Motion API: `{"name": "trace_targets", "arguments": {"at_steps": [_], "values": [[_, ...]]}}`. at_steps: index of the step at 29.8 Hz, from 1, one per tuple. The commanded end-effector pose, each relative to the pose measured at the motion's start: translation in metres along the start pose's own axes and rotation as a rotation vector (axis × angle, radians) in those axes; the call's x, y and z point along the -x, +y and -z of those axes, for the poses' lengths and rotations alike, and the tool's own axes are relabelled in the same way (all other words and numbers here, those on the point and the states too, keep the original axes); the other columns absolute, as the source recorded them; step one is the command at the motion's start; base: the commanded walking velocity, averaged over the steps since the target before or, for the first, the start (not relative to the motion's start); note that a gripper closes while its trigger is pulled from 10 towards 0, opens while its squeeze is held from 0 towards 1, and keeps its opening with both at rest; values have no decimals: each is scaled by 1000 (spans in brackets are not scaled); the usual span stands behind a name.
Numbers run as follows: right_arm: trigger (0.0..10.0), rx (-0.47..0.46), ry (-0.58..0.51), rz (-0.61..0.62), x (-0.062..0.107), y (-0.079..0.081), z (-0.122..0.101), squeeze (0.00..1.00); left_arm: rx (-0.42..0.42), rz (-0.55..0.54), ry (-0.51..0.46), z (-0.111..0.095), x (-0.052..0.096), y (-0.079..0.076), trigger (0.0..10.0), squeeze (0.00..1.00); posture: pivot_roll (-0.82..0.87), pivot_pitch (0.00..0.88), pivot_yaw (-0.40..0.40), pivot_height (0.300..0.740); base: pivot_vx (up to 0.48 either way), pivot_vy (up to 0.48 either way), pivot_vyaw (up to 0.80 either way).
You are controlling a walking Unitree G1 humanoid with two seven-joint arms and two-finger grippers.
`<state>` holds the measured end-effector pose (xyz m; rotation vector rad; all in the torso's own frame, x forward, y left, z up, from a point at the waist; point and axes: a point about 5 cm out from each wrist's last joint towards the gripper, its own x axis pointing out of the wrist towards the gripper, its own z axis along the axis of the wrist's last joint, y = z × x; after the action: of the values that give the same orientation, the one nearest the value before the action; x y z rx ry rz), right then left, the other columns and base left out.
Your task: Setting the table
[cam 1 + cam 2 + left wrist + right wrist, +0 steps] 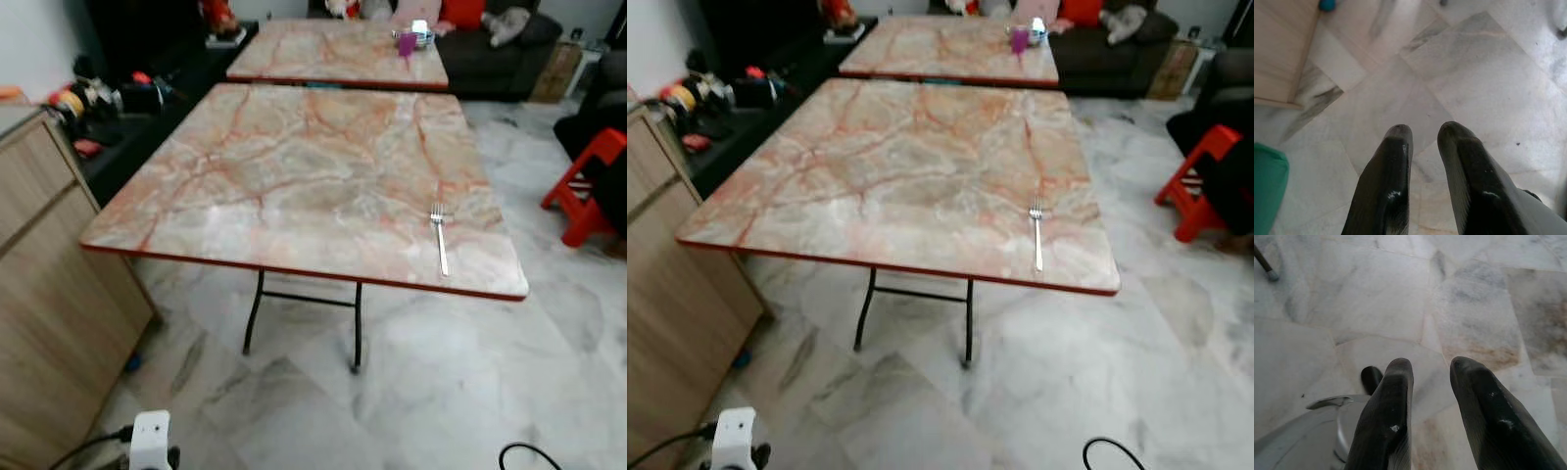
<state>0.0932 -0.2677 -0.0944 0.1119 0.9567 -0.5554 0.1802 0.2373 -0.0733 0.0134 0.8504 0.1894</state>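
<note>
Fork [440, 238] lies on marble table [294, 176], near its front right corner, tines pointing away | left gripper [1424, 134] hangs over floor [1488, 78], fingers slightly apart, empty | right gripper [1430, 369] likewise parted, holding nothing | purple cup [407, 42] on far table [323, 54]

No text, label, brand, number or sign can be read on anything in these views.
</note>
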Motion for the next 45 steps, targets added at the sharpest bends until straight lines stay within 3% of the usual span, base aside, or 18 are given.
{"name": "trace_targets", "arguments": {"at_steps": [1, 9, 15, 20, 35, 45], "values": [[10000, -4, -6, 4, 0, 0, -1, 0, -2, -7, 9, 2, 0, 0, 10000, 0, 30, 17, 24, 740, 0, 0, 0], [10000, 6, -10, 1, 0, 0, -2, 0, -9, 3, -10, 1, 1, 0, 10000, 0, 29, 15, 22, 740, 0, 0, 0], [10000, 89, -23, -9, -1, 0, -5, 0, -9, 0, -11, 0, 0, 0, 10000, 0, 28, 13, 20, 740, 324, 0, 394], [10000, 58, -20, -4, -1, 0, -4, 0, -8, 1, -14, 0, 1, 0, 10000, 0, 28, 15, 19, 740, 372, 0, 800], [10000, 17, -23, 8, 0, 0, -3, 0, 16, 4, -33, -1, 1, -1, 10000, 0, 27, 13, 12, 740, 72, 0, 0], [10000, 77, -30, 4, -1, 0, -4, 0, 28, 13, -33, -1, 1, -1, 10000, 0, 26, 12, 12, 740, 0, 0, 184]]}}
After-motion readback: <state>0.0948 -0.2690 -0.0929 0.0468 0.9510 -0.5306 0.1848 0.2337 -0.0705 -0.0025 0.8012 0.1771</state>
